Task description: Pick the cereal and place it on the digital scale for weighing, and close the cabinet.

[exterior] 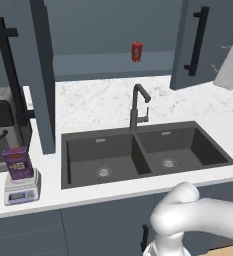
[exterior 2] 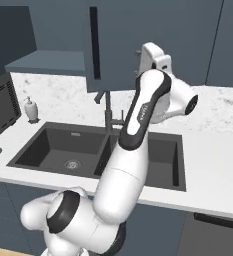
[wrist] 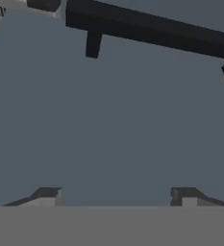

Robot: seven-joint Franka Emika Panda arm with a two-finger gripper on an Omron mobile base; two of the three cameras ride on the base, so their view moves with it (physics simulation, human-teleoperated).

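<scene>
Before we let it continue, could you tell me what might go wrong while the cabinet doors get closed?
The gripper is open against the right cabinet door, to the right of its bar handle; a glancing push could slip off or snag the bar.

The left door hangs open near the cereal on the digital scale; reaching for that door might topple the box.

The faucet stands in the arm's likely sweep.

- White speckled marble counter (exterior: 103, 102) spans mid-frame, black double sink (exterior: 143, 152) set in it.
- Low light grey square digital scale (exterior: 22, 191) sits lower left.
- White soap dispenser (exterior 2: 32, 110) stands left.
</scene>
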